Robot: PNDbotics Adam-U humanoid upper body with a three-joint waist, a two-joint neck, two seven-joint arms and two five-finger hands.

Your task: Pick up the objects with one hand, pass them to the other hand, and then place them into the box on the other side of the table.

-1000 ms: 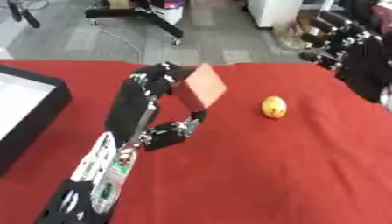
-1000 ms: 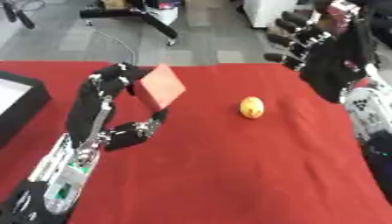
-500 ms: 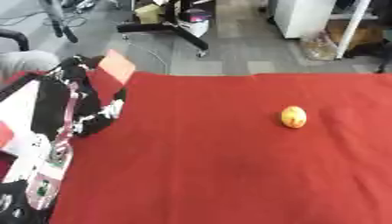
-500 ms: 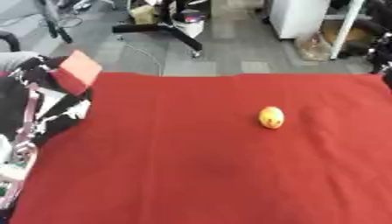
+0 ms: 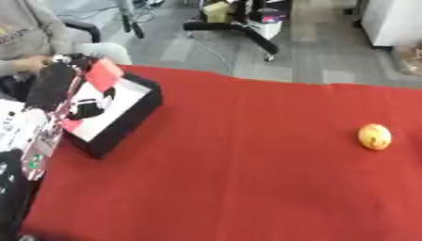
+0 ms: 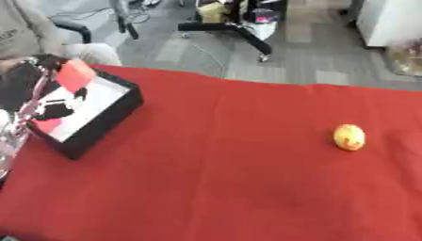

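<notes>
The left hand (image 5: 72,70) is up over the black box (image 5: 132,113) at the left side of the red table (image 5: 247,179), its fingers closed on a red cube (image 5: 103,74). The block is held above the box's white inside, near its far end, tilted, one corner pointing away from the robot. A second patch of red (image 5: 72,124) shows lower in the box by the near wall; what it is cannot be told. Well apart, out on the right of the cloth, a small yellow-orange fruit (image 5: 374,136) lies alone – roundish, slightly wider than tall. The right hand shows in neither view.
</notes>
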